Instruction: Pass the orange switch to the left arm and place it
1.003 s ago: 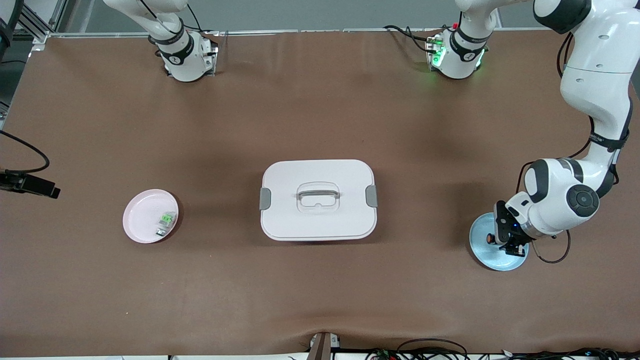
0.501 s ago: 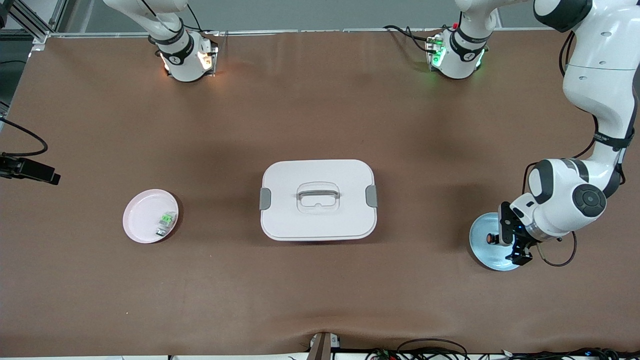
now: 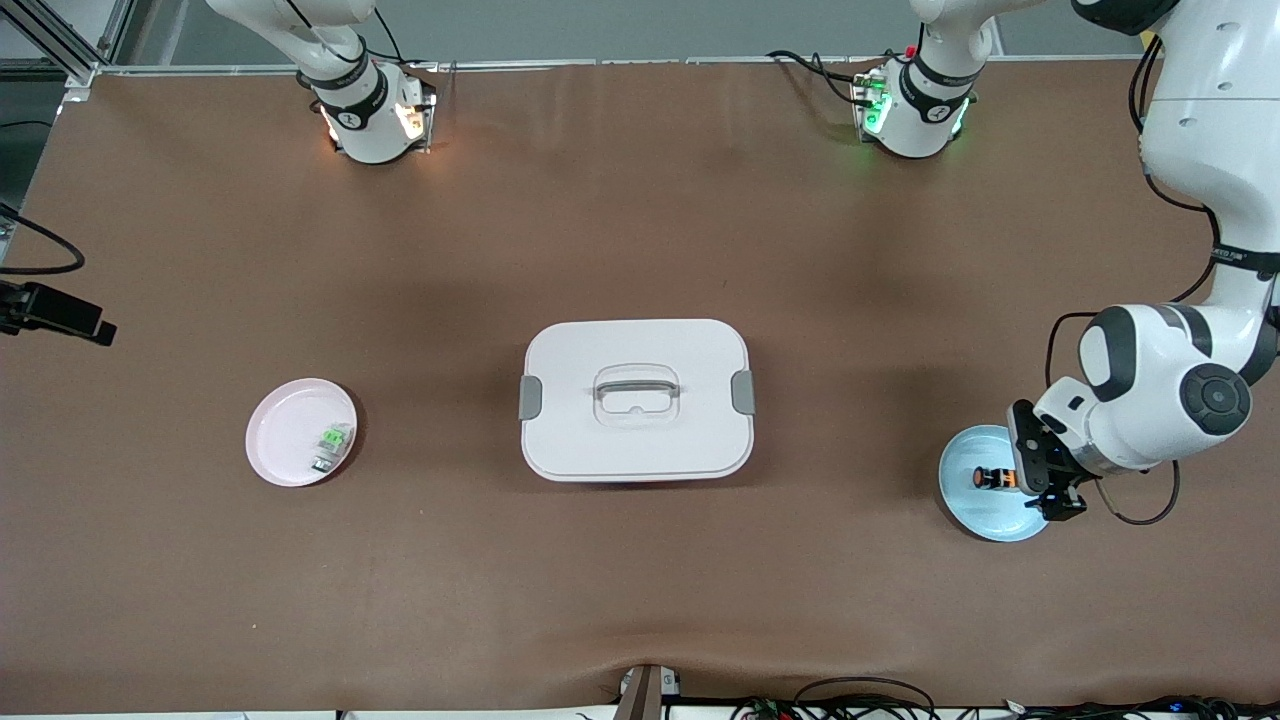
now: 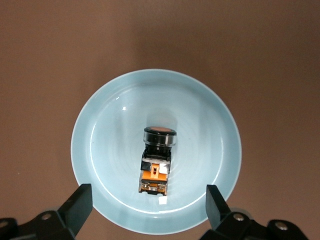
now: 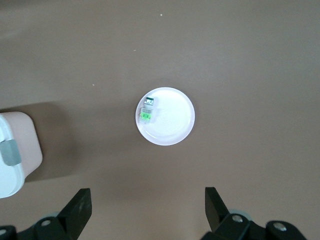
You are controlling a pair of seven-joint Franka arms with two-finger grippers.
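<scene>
The orange switch (image 3: 988, 479) lies on its side in a light blue plate (image 3: 968, 508) at the left arm's end of the table. In the left wrist view the switch (image 4: 157, 160) lies in the middle of the plate (image 4: 100, 125). My left gripper (image 3: 1038, 478) hangs open just above the plate, its fingers (image 4: 80, 200) spread wide to either side of the switch and not touching it. The white box (image 3: 636, 400) stands mid-table. My right gripper (image 5: 147, 197) is open and empty, high over the table beside a pink plate (image 5: 172, 120).
The pink plate (image 3: 290, 430) at the right arm's end holds a small green-and-silver switch (image 3: 332, 445). A corner of the box (image 5: 15, 150) shows in the right wrist view. A black part with a cable (image 3: 55, 318) juts in at the right arm's end.
My left gripper has risen a little and opened wider, uncovering the orange switch in the blue plate. The black part at the right arm's end has moved too.
</scene>
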